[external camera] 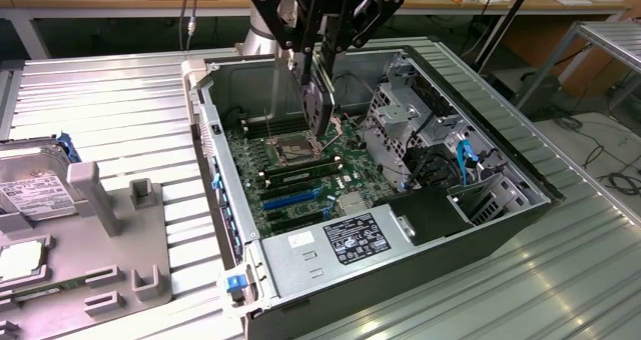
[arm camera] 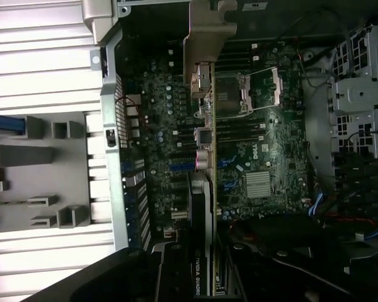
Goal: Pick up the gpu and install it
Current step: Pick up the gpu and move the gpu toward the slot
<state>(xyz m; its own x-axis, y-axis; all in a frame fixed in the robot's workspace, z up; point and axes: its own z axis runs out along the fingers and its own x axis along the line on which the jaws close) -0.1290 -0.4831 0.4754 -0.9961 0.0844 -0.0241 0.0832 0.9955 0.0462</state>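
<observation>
Metal case (external camera: 213,124) open, gpu (external camera: 317,111) held edge-down

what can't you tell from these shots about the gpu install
- The slot under the gpu: wrist view, the edge-on card itself covers it.
- Gap between gpu and motherboard: exterior view, too slanted to judge.
- Upper part of the claw: cut off by exterior view's top edge.
- Text on power supply label: too small.

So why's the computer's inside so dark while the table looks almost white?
Exterior view: light glares off the ribbed silver metal table; wrist view: that table washes out white while the green motherboard lies in shadow.
</observation>
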